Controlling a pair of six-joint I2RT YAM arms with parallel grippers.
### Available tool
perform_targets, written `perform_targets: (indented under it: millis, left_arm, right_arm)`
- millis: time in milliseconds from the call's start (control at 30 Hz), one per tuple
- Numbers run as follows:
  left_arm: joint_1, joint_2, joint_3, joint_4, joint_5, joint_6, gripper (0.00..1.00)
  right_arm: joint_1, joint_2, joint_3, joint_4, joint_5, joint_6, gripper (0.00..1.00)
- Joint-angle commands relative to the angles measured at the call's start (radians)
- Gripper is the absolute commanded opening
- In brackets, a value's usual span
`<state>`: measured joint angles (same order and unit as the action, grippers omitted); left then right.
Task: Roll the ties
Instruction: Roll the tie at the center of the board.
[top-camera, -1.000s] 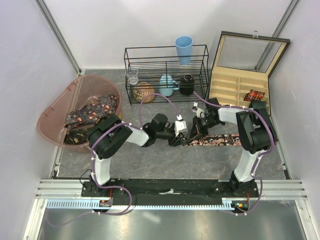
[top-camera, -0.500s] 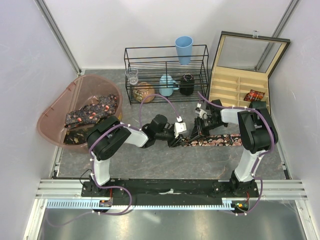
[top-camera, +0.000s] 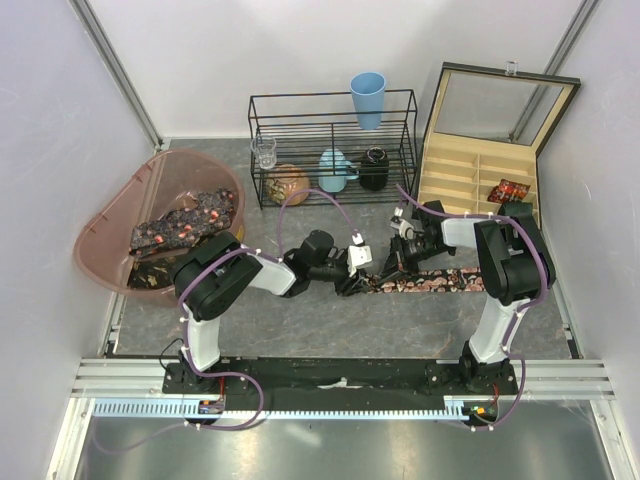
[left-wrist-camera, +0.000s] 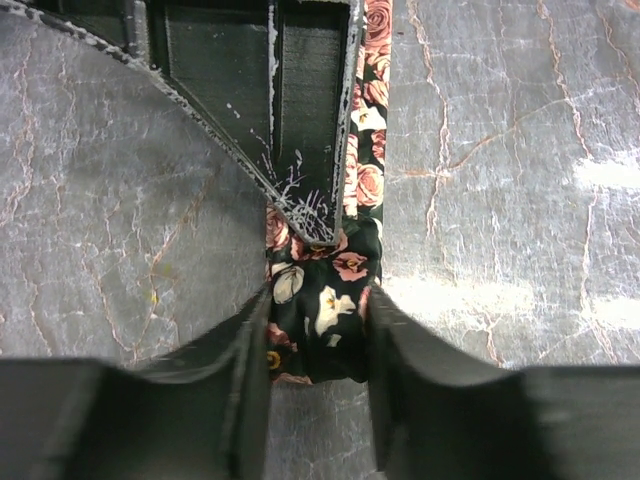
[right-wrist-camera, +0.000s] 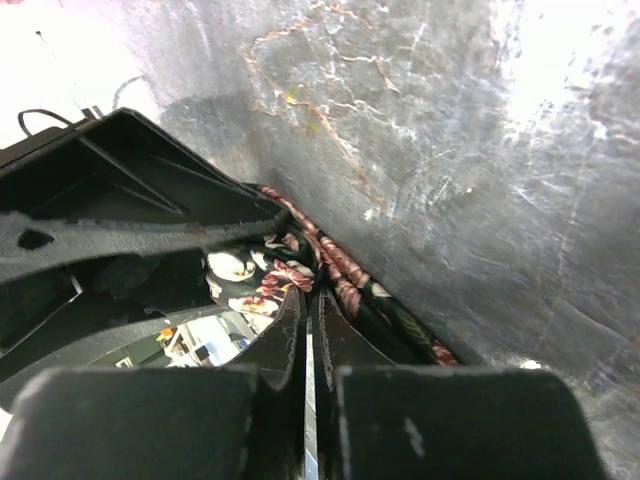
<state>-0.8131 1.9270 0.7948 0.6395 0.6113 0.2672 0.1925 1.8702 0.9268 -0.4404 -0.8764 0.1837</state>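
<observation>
Grey tabletop (top-camera: 300, 320): left gripper (left-wrist-camera: 318, 315) clamped on tie (left-wrist-camera: 370, 150) as before, right gripper (right-wrist-camera: 310, 310) together again.

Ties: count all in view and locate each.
4: a flat tie on the table, end in the left claw; a coiled tie in the wooden box; at least two ties heaped in the pink tub, more possibly hidden.

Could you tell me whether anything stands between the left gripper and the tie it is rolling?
Nothing visible does: the bunched end of the tie sits right between the fingers of the left gripper. The shut right gripper has its tip over the flat strip just beyond that end, so it may block further rolling.
</observation>
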Motion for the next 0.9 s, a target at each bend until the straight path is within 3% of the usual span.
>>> perform_targets:
  millis: [0,33,133,367,667,867]
  left_arm:
    - [0.009,0.018,-0.087,0.092,0.016,-0.071,0.55]
    - [0.012,0.020,-0.098,0.159,0.021,-0.086,0.62]
    - [0.015,0.041,-0.127,0.270,0.053,-0.117,0.68]
    - [0.017,0.144,-0.143,0.508,0.082,-0.172,0.68]
    - [0.015,0.211,-0.083,0.588,0.093,-0.161,0.50]
    - [-0.003,0.133,-0.066,0.415,0.064,-0.027,0.36]
  right_arm:
    - [0.005,0.043,-0.002,-0.018,0.170,-0.050,0.00]
    - [0.005,0.049,0.001,-0.027,0.184,-0.061,0.00]
    - [0.005,0.064,0.001,-0.043,0.234,-0.070,0.00]
    - [0.018,0.053,-0.002,-0.054,0.283,-0.095,0.00]
    - [0.025,0.061,0.006,-0.057,0.309,-0.099,0.00]
    - [0.047,0.078,0.024,-0.049,0.312,-0.096,0.00]
